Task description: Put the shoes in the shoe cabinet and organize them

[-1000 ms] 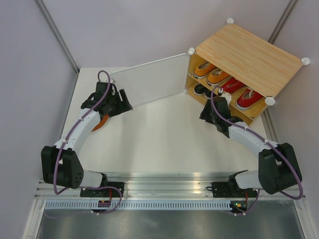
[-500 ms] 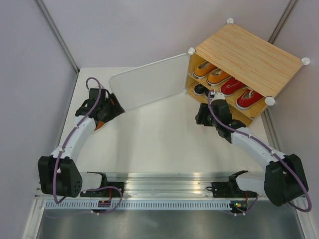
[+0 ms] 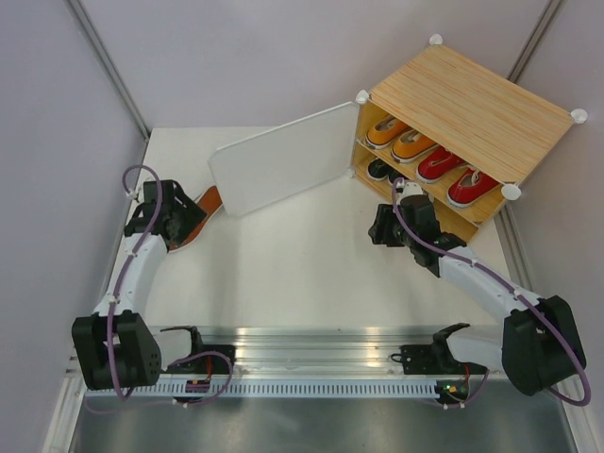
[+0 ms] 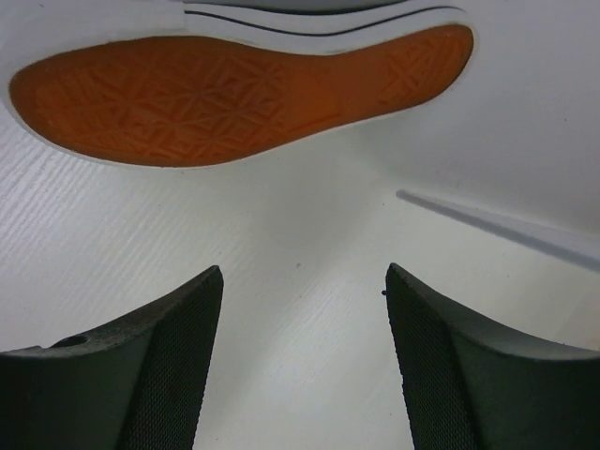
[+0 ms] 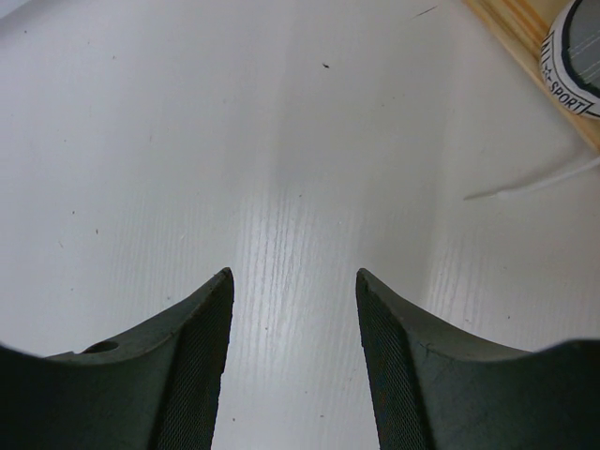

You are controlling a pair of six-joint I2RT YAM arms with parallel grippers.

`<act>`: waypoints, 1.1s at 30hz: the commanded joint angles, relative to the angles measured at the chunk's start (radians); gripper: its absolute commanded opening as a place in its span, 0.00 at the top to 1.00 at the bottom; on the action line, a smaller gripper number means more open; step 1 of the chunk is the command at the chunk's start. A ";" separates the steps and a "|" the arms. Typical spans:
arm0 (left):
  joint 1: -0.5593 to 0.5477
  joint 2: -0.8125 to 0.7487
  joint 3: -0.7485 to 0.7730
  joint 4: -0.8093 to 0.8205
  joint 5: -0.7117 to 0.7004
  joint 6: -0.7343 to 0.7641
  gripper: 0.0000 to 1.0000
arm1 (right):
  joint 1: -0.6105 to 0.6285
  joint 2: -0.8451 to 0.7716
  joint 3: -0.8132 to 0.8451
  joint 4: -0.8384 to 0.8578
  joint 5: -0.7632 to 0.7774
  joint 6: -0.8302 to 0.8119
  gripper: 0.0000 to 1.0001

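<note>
Lying on the white table (image 3: 302, 264) at the far left, a loose shoe (image 3: 208, 201) turns its orange sole toward the left gripper (image 3: 181, 225), whose fingers are spread apart and hold nothing. The right gripper (image 3: 381, 229), fingers also apart and holding nothing, hangs near the shoe cabinet (image 3: 472, 99). The cabinet's door (image 3: 283, 160) stands open, and orange shoes (image 3: 401, 139) and red shoes (image 3: 455, 176) sit inside.

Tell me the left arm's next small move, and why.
Probably ease the left gripper forward toward the shoe. Its fingers are open and empty, and the shoe lies on the table just ahead, orange sole toward the wrist camera, outside the shoe cabinet.
</note>
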 commanded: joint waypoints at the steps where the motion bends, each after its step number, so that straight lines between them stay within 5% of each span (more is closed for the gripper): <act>1: 0.036 0.019 0.042 0.020 -0.076 -0.064 0.26 | 0.001 -0.027 -0.007 0.047 -0.082 -0.020 0.41; 4: 0.042 0.085 0.101 0.025 -0.154 -0.044 0.19 | -0.001 -0.027 -0.001 0.044 -0.122 -0.028 0.41; 14: 0.042 0.459 0.430 0.028 -0.332 0.035 0.18 | 0.002 -0.056 -0.036 0.066 -0.145 -0.028 0.41; 21: 0.043 0.698 0.695 -0.078 -0.286 0.137 0.18 | 0.004 -0.073 -0.047 0.066 -0.134 -0.034 0.41; 33: 0.013 0.656 0.524 -0.164 -0.091 0.173 0.20 | 0.004 -0.065 -0.060 0.078 -0.139 -0.027 0.41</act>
